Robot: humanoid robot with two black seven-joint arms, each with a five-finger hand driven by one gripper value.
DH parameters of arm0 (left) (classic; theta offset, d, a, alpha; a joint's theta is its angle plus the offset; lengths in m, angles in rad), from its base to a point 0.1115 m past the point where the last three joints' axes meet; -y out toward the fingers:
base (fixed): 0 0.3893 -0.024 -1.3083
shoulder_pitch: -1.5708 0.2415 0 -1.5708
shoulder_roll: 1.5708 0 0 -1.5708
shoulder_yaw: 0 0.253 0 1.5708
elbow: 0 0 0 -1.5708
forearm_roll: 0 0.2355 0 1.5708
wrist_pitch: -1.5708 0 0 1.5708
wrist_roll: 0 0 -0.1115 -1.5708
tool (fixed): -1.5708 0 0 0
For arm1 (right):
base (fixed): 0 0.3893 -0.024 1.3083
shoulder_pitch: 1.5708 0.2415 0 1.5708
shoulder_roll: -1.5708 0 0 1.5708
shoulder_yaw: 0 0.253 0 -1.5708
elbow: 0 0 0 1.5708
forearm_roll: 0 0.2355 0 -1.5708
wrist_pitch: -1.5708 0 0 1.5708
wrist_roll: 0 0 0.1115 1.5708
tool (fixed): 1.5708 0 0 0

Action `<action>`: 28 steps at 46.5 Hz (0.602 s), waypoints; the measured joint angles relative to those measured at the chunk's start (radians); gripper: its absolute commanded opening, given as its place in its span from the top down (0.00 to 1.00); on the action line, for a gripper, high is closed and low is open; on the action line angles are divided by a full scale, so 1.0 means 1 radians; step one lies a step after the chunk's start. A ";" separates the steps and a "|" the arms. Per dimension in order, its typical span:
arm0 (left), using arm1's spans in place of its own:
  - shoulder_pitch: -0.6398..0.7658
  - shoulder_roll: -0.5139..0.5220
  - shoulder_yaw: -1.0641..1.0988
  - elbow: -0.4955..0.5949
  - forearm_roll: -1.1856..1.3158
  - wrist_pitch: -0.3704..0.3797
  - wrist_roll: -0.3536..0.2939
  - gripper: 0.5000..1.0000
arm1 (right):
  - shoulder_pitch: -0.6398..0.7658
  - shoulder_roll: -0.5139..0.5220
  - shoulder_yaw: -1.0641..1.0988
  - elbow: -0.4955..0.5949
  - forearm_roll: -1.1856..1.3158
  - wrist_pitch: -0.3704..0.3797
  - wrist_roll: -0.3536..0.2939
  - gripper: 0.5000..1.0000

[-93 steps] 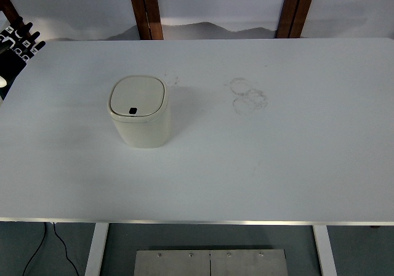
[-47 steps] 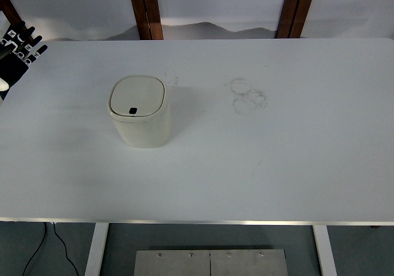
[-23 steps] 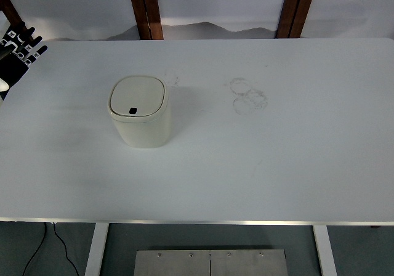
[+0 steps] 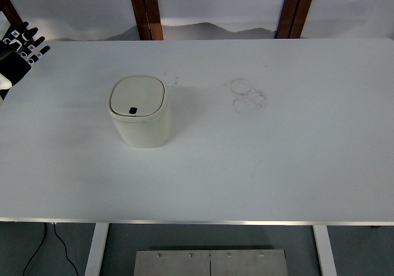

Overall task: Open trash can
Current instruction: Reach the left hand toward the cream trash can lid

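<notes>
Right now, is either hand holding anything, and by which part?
Nothing is held. The left hand hangs with spread fingers at the table's far-left corner, apart from the closed trash can.

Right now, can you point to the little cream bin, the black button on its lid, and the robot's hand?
cream plastic trash can [image 4: 143, 128], top view, front wall.
black lid button [image 4: 132, 110], top view, its centre.
left hand [image 4: 20, 53], top view, the palm.

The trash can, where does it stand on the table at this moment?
In the top view, the trash can stands on the left half of the white table, lid closed, left of the faint ring marks. The left hand shows at the far left edge.
</notes>
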 measured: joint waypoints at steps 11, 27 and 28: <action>0.003 0.073 0.005 -0.224 0.002 0.131 0.005 0.00 | 0.000 0.000 0.000 0.001 0.000 0.000 0.000 0.01; -0.138 0.238 0.220 -0.490 0.061 0.180 0.048 0.00 | 0.003 0.000 0.000 0.001 0.000 0.000 0.000 0.01; -0.158 0.245 0.245 -0.504 0.069 0.179 0.052 0.00 | 0.003 0.000 0.000 0.001 0.000 0.000 0.000 0.01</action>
